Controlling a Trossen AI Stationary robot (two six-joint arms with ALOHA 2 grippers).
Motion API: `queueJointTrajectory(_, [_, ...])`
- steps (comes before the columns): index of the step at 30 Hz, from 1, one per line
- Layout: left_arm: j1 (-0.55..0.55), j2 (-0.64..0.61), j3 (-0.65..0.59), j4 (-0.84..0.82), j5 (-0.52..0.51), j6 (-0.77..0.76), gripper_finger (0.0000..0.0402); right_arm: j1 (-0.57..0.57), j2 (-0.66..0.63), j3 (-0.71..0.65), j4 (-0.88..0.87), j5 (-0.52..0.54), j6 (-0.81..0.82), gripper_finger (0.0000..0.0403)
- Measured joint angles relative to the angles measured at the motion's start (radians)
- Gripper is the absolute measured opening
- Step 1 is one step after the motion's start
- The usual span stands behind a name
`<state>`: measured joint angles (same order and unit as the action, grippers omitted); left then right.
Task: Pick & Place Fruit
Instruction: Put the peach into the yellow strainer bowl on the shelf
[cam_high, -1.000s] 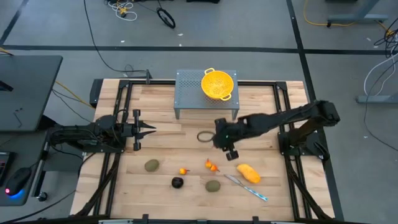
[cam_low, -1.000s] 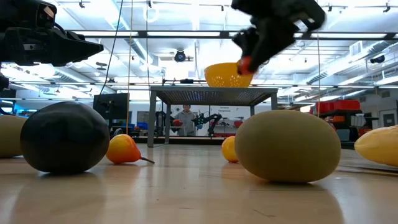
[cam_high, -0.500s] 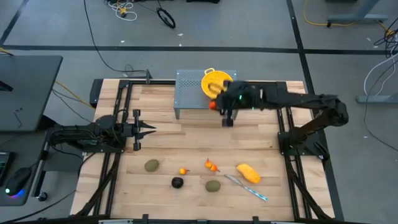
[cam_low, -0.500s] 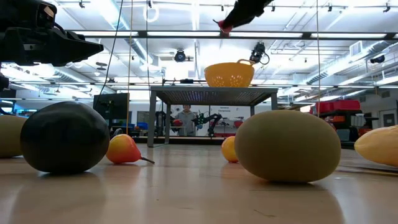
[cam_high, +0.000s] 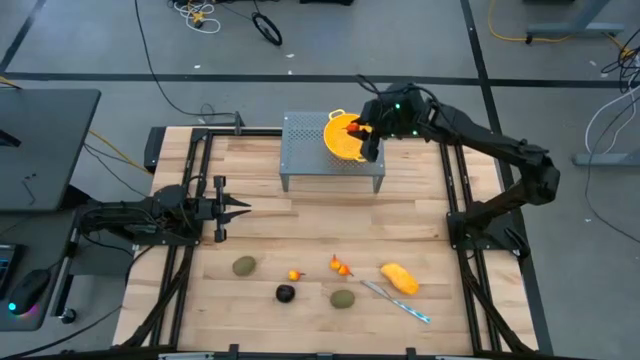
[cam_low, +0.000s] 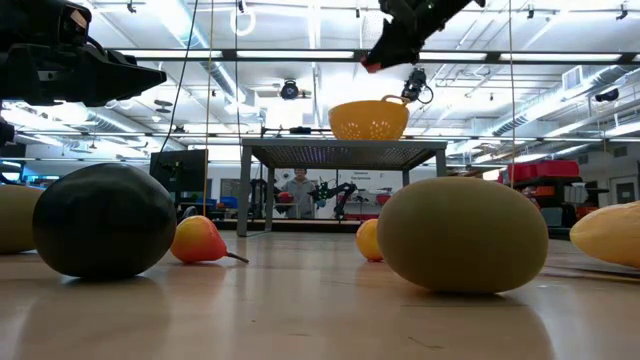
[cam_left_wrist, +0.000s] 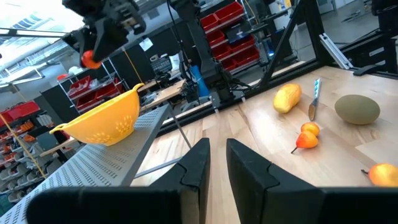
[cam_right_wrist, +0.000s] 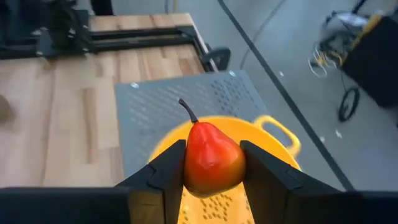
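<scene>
My right gripper (cam_high: 358, 130) is shut on a small red-orange toy pear (cam_right_wrist: 211, 158) and hangs above the yellow colander (cam_high: 345, 143), which stands on the grey perforated stand (cam_high: 310, 150) at the table's far side. On the near part of the table lie two olive-green ovals (cam_high: 244, 266) (cam_high: 343, 298), a dark ball (cam_high: 286, 293), a yellow-orange oblong (cam_high: 399, 278) and three tiny orange pieces (cam_high: 294, 275) (cam_high: 340, 266). My left gripper (cam_high: 240, 208) waits at the table's left, level, shut with only a slit between its fingers. My right gripper pinches the pear's wide body (cam_right_wrist: 189, 165) between its two fingers, one on each side. The fingers (cam_right_wrist: 165, 171) slant down from the table's right. The pear is lifted clear above the colander's bowl (cam_right_wrist: 273, 134), its stem (cam_right_wrist: 186, 111) pointing away from the wrist.
A slim silver-and-blue knife (cam_high: 395, 301) lies beside the oblong fruit near the table's near right. Dark frame rails (cam_high: 200, 160) run along the table's left and right sides. Bare wood lies between the stand and the row of fruit.
My right gripper has risen from low over the table's middle and swung toward the far edge, turning as it went. It carried the pear all the way and now hangs over the colander. Its fingers have stayed shut on the pear.
</scene>
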<state>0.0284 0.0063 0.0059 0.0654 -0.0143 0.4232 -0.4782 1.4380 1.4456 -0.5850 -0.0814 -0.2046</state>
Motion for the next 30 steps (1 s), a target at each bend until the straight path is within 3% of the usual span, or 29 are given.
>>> queueJointTrajectory(13, [0.000, 0.000, 0.000, 0.000, 0.000, 0.000, 0.0064, -0.047, 0.029, -0.077, -0.082, -0.028, -0.003, 0.0147])
queueJointTrajectory(30, [0.000, 0.000, 0.000, 0.000, 0.000, 0.000, 0.0064, -0.047, 0.029, -0.086, -0.078, -0.026, -0.002, 0.0201])
